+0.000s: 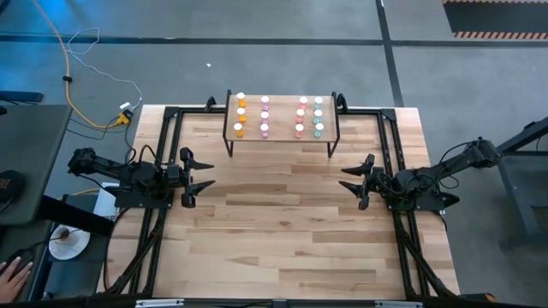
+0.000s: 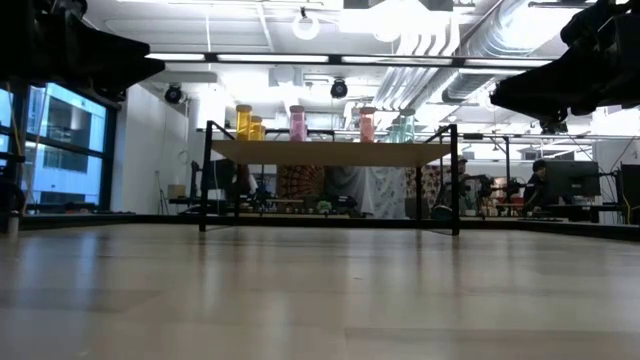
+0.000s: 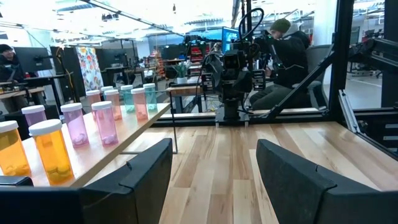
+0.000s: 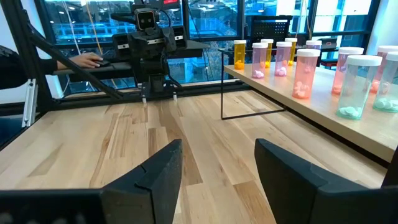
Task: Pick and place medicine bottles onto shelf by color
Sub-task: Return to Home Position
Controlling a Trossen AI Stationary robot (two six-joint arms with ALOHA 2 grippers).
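Judged as the return to rest after sorting, with left gripper and right gripper resting near the left and right edges of the table, both partly open and empty; calls only for settling the arms. From above, shows the medicine bottles in four colour columns on the shelf at the far middle, orange leftmost, teal rightmost; from the wrist views alone, pills inside them.

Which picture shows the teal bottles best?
The right wrist view: the white-capped teal-green plastic medicine bottles stand nearest, pills visible inside. The high view shows three caps in a column; low view, one faintly; left wrist view, two far off.
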